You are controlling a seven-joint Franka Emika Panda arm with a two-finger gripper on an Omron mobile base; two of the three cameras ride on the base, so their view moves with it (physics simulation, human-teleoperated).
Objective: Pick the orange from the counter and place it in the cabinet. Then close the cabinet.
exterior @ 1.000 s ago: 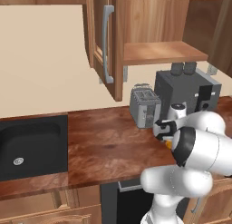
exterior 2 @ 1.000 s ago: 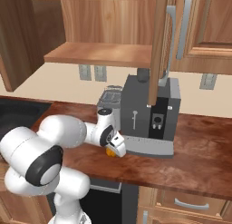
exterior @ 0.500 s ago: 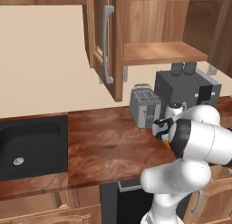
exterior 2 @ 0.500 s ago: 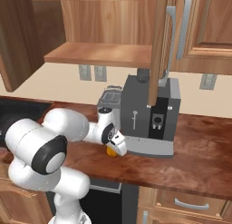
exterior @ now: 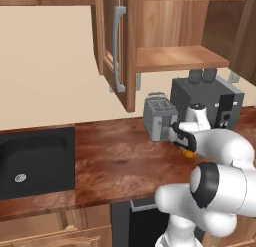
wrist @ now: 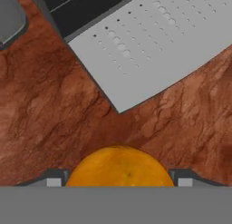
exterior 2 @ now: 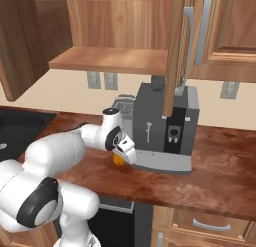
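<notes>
Gripper at orange, beside coffee machine base.
Orange (wrist: 119,166) is held just above worktop (exterior: 115,161), just left of coffee machine (exterior 2: 165,126) drip tray, in front of toaster (exterior: 159,118). Gripper (exterior 2: 121,152) straddles it, fingers (wrist: 53,178) either side; closed on it. Cabinet (exterior 2: 115,58) above, doors open.

arm reaches forward and low, hand (exterior 2: 121,152) pointing down, fingers (wrist: 53,178) spread apart.

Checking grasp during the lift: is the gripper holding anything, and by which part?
The orange sits between the fingertips, one at each side of its middle; they clamp it.
</notes>
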